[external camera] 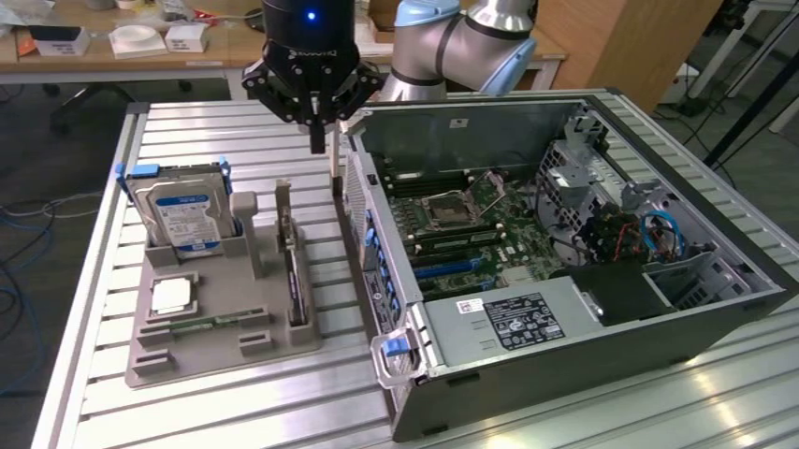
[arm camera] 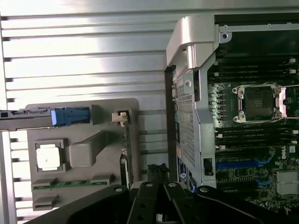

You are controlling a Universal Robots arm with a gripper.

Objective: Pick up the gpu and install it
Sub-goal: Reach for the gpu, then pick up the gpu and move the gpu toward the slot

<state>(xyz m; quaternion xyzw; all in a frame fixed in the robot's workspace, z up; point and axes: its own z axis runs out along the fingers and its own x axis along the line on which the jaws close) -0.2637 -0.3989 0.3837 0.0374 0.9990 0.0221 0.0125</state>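
Gripper (external camera: 318,142): black, blue light on its body, fingers pressed together on nothing. It hangs over the gap between tray and case, at the far end. White lettering on it is too small to read. Gpu (external camera: 291,267) stands on edge in the gray moulded tray (external camera: 212,360), silver bracket at its far end, just to the exterior view's left of the gripper, not touching. Tray also holds an upright hard drive (external camera: 183,217) with a blue label (text unreadable), a flat square CPU (external camera: 172,296) and a green memory stick (external camera: 200,325). Open black computer case (external camera: 600,365) sits at the exterior view's right, with a white sticker (external camera: 515,320), print unreadable. Ribbed metal table (external camera: 200,412).

Wrist view: gripper (arm camera: 157,173) fingers together, empty, between tray (arm camera: 110,149) and perforated case (arm camera: 184,121) wall. Gpu (arm camera: 125,154) sits edge-on in the tray. CPU (arm camera: 48,157) is in its pocket.
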